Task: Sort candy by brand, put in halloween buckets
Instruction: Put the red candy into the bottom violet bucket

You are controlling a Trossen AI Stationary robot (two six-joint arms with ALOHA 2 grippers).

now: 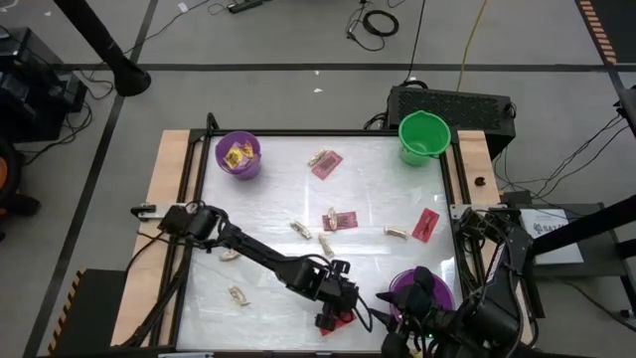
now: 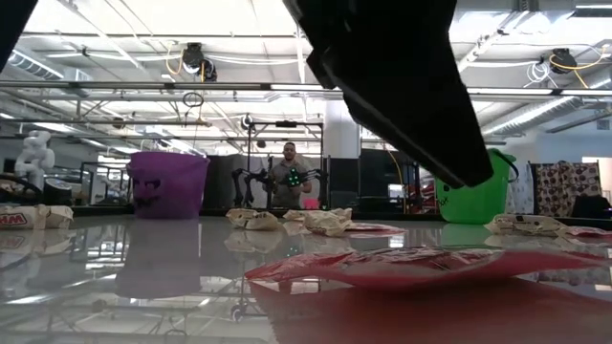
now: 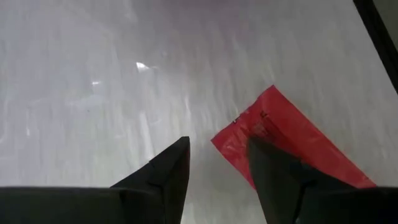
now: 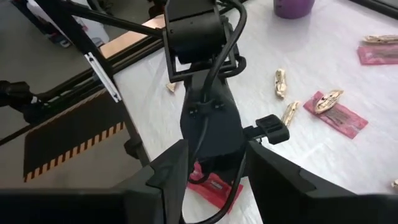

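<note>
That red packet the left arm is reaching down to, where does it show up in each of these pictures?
High view: the red packet lies at the table's near edge, under the left gripper.
Low view: it lies flat in the foreground, beneath the dark arm.
Left wrist view: it lies beside one open finger.
Right wrist view: it peeks out under the left arm.
Shared landmark: the left gripper itself, directly above the packet.

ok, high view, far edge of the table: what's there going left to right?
Purple bucket with yellow candy inside → red packet with a tan piece on it → green bucket.
</note>
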